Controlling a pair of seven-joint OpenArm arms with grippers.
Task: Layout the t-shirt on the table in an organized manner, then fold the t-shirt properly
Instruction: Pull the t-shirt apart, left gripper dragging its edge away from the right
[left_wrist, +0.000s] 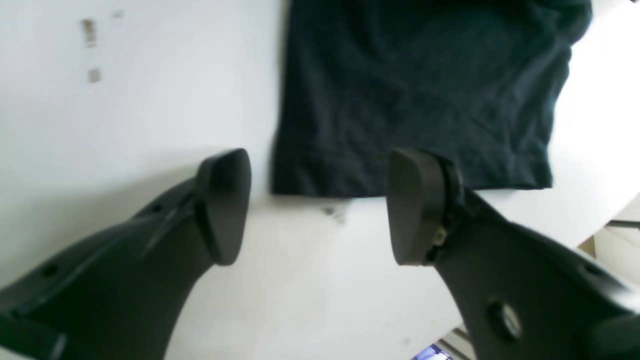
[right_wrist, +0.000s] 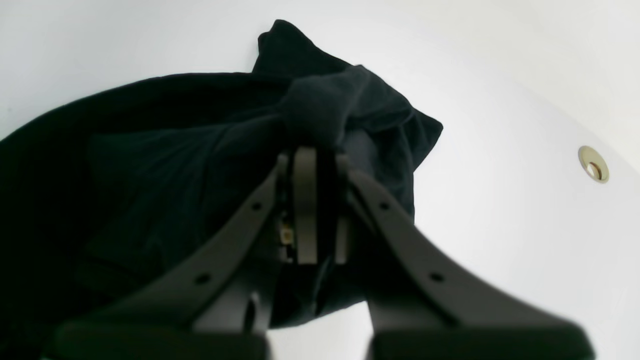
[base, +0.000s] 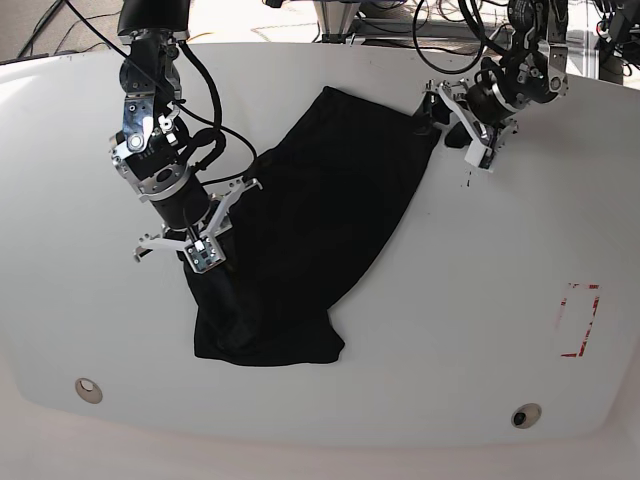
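The black t-shirt (base: 310, 220) lies diagonally across the white table (base: 450, 330), bunched at its near-left end. My right gripper (base: 205, 260) is shut on a fold of that bunched edge. In the right wrist view the t-shirt (right_wrist: 165, 165) rises in a pinched ridge into the shut gripper (right_wrist: 314, 157). My left gripper (base: 440, 112) is at the shirt's far right corner and stands open. In the left wrist view the gripper (left_wrist: 320, 207) holds nothing, and the hem of the t-shirt (left_wrist: 415, 90) lies flat just beyond its fingertips (left_wrist: 222, 205).
A red rectangular tape mark (base: 578, 320) sits at the table's right. Two round holes (base: 88, 389) (base: 525, 415) lie near the front edge; one hole (right_wrist: 593, 164) shows in the right wrist view. Cables hang behind the table's far edge.
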